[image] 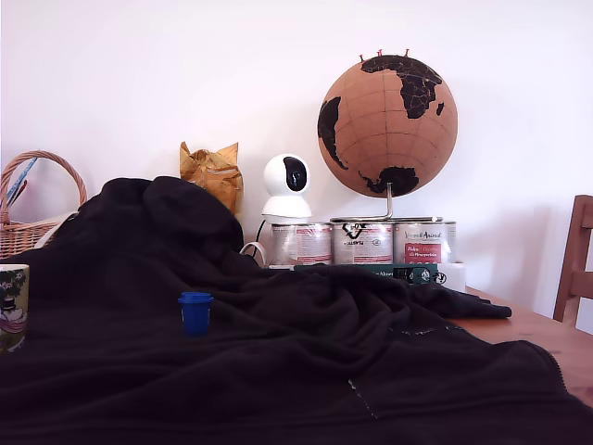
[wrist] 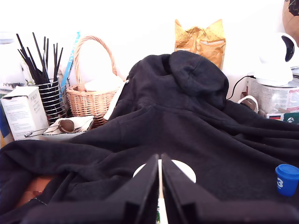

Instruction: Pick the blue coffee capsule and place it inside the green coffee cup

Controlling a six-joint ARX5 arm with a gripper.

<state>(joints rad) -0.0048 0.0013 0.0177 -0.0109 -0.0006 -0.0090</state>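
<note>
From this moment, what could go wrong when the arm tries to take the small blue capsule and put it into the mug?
1. The small blue plastic capsule stands on a soft, wrinkled black hoodie, so it may tip when touched.
2. The pincer is shut and points towards the pale-rimmed green ceramic mug, not the capsule; it must open and travel sideways first.
3. The mug is partly out of the exterior view, so placing is hard to check.
</note>
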